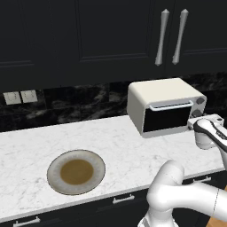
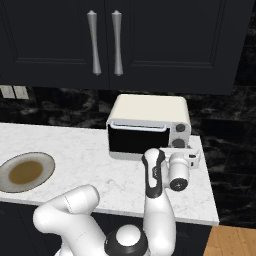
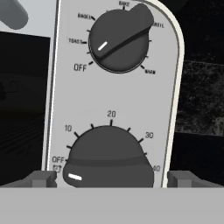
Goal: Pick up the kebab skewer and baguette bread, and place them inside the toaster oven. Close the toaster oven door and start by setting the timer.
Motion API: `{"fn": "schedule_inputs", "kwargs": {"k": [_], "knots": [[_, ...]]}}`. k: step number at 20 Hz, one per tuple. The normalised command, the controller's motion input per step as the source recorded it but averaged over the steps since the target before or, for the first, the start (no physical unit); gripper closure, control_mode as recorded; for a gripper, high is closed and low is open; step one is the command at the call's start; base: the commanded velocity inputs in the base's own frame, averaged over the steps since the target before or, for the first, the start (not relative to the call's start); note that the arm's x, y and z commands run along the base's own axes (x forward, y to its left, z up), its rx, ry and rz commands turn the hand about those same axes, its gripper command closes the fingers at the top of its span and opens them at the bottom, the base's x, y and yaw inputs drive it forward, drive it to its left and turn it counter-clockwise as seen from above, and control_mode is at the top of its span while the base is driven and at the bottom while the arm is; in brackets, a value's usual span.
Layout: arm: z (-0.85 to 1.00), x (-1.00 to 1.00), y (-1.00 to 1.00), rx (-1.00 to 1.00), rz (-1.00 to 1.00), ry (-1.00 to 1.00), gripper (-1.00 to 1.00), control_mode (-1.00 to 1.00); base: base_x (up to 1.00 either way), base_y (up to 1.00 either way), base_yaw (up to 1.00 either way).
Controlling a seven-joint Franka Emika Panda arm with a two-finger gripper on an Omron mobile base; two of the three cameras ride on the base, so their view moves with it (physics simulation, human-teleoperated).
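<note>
A: Room, quick?
B: Black cabinets up top with 2 long silver handles (image 2: pixel 105 43), black marbled backsplash, pale outlets (image 1: pixel 20 96) on the wall at left. White marble counter (image 1: pixel 119 146) with dark drawers under it, and a strip of wood floor (image 2: pixel 234 241) at far right.

A: What's on the counter?
B: A round plate (image 1: pixel 76 172), grey rim and brown centre, near the front edge at left, well apart from the oven. I see nothing lying on it. The toaster oven (image 2: pixel 148 127) sits at the back right, against the backsplash.

A: Door?
B: The toaster oven door (image 2: pixel 137 139) is shut, dark glass upright, white bar handle along its top edge. Can't see through the glass, so I can't tell where the skewer or bread are.

A: Your jaws?
B: My gripper (image 3: pixel 111 178) is spread wide, holding nothing. The 2 tips sit either side of the lower knob (image 3: pixel 108 158) on the oven's right-hand panel, not touching it. Its white mark points near OFF. The upper knob (image 3: pixel 120 40) marks toward OFF.
</note>
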Motion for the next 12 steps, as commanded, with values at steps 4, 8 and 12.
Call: {"fn": "schedule_inputs", "kwargs": {"k": [4, 8, 12], "knots": [[0.0, 0.0, 0.0, 0.0, 0.0, 0.0, -1.0, -1.0, 0.0, 0.0, 0.0], [0.0, 0.0, 0.0, 0.0, 0.0, 0.0, 1.0, -1.0, 0.0, 0.0, 0.0], [0.0, 0.0, 0.0, 0.0, 0.0, 0.0, 1.0, -1.0, 0.0, 0.0, 0.0]]}}
